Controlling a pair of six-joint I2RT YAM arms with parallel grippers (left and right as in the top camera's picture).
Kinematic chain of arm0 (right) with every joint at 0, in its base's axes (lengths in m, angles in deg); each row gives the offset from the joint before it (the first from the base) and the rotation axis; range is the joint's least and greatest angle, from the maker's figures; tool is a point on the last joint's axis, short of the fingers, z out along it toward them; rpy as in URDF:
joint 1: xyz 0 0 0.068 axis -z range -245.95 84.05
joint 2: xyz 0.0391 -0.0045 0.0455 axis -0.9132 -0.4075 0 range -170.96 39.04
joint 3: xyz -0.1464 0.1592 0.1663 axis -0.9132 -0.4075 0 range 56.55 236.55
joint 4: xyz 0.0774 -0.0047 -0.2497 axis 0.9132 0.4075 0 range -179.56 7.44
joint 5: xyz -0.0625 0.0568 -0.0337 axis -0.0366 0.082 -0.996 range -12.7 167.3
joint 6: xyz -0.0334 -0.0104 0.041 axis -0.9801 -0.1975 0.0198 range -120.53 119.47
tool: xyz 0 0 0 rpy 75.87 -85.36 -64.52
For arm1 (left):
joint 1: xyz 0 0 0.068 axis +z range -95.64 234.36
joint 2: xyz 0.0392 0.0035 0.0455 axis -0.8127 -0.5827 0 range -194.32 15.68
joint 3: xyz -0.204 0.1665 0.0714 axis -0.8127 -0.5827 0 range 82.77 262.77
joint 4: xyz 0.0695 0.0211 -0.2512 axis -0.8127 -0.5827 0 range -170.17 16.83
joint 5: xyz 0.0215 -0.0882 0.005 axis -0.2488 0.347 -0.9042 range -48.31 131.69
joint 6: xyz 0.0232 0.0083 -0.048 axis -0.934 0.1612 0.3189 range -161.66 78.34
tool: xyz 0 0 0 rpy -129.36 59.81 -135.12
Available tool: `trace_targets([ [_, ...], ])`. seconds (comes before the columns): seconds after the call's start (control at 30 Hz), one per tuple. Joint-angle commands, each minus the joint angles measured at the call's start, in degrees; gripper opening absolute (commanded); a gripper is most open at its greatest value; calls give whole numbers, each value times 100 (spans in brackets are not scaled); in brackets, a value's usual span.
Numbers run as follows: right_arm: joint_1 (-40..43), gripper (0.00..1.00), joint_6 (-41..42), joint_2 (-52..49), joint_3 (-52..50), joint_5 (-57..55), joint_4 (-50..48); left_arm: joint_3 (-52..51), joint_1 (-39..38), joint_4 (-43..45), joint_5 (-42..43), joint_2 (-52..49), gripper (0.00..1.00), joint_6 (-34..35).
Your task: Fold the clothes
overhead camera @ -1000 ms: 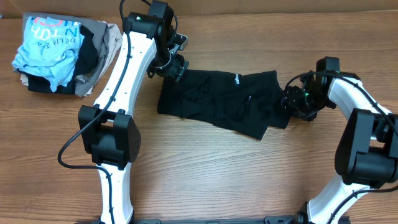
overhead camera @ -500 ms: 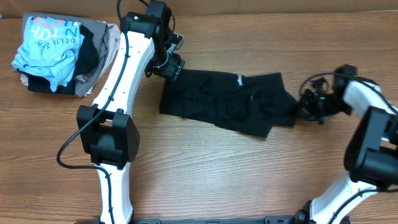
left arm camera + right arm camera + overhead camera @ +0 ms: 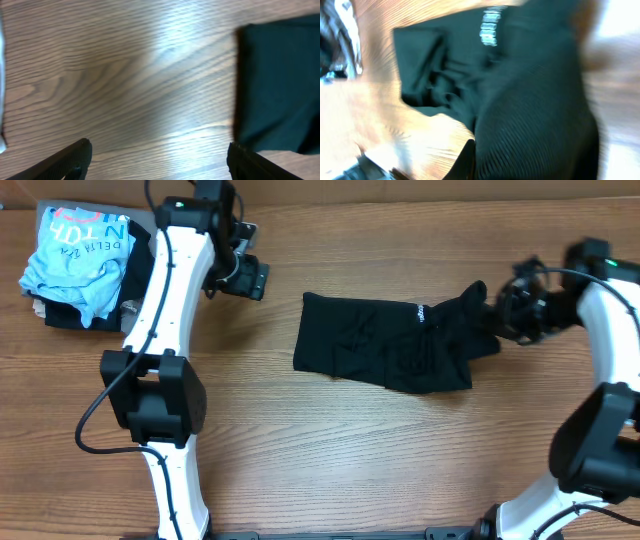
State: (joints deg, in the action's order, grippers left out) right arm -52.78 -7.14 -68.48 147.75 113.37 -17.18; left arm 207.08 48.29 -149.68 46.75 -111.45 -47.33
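The clothes (image 3: 385,345), one black garment with a short line of white lettering (image 3: 421,311), lie crumpled on the wooden table at centre right. My right gripper (image 3: 500,312) is shut on the garment's right end, which rises off the table toward it. In the right wrist view the ribbed black cloth (image 3: 535,115) fills the middle of the frame, and one dark finger (image 3: 467,162) presses against it. My left gripper (image 3: 250,277) hangs open over bare wood, left of the garment and clear of it. In the left wrist view its fingertips (image 3: 75,157) stand wide apart, with the garment's edge (image 3: 280,85) at the right.
A pile of other garments (image 3: 150,270) sits at the table's back left corner, topped by a light-blue T-shirt (image 3: 75,255) with printed letters. The left arm's links (image 3: 160,310) stretch from the front edge up to that corner.
My right gripper has shut on the garment's right end and pulled the whole garment to the right. My left gripper has left the garment's left corner, moved left and opened wider.
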Motion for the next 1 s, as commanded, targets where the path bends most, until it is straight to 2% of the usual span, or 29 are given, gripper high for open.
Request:
trace_targets([
  [0.0, -1001, 4, 339, 179, 240, 260, -321, -17, 225, 81, -55, -26, 89, 127],
  [0.1, -1867, 4, 872, 177, 240, 181, -894, -20, 387, 208, -55, -28, 92, 210],
  [0.23, -3097, 5, 1733, 164, 240, -649, -1930, -20, 544, 389, -52, -26, 93, 273],
  [0.37, -4070, 11, 2256, 11, 238, -1637, -2793, -20, 638, 529, -37, -26, 93, 295],
  [0.43, -4404, 22, 2428, -155, 238, -1982, -3156, -20, 654, 564, 31, -26, 93, 293],
  [0.57, -4857, 29, 2490, -756, 238, -2039, -3875, -20, 651, 592, 76, -28, 93, 293],
  [0.63, -4924, 59, 2490, -905, 240, -2035, -3954, -20, 651, 590, 92, -26, 94, 293],
  [0.67, -4933, 79, 2487, -925, 240, -1987, -3958, -20, 654, 586, 96, -28, 94, 293],
  [0.7, -4933, 94, 2487, -922, 243, -1941, -3956, -20, 654, 584, 94, -28, 94, 293],
  [0.73, -4922, 100, 2485, -894, 262, -1904, -3939, -20, 651, 579, 96, -26, 94, 293],
  [0.97, -4308, 100, 2450, -184, 962, -1631, -2973, -20, 651, 481, 586, -28, 100, 120],
])
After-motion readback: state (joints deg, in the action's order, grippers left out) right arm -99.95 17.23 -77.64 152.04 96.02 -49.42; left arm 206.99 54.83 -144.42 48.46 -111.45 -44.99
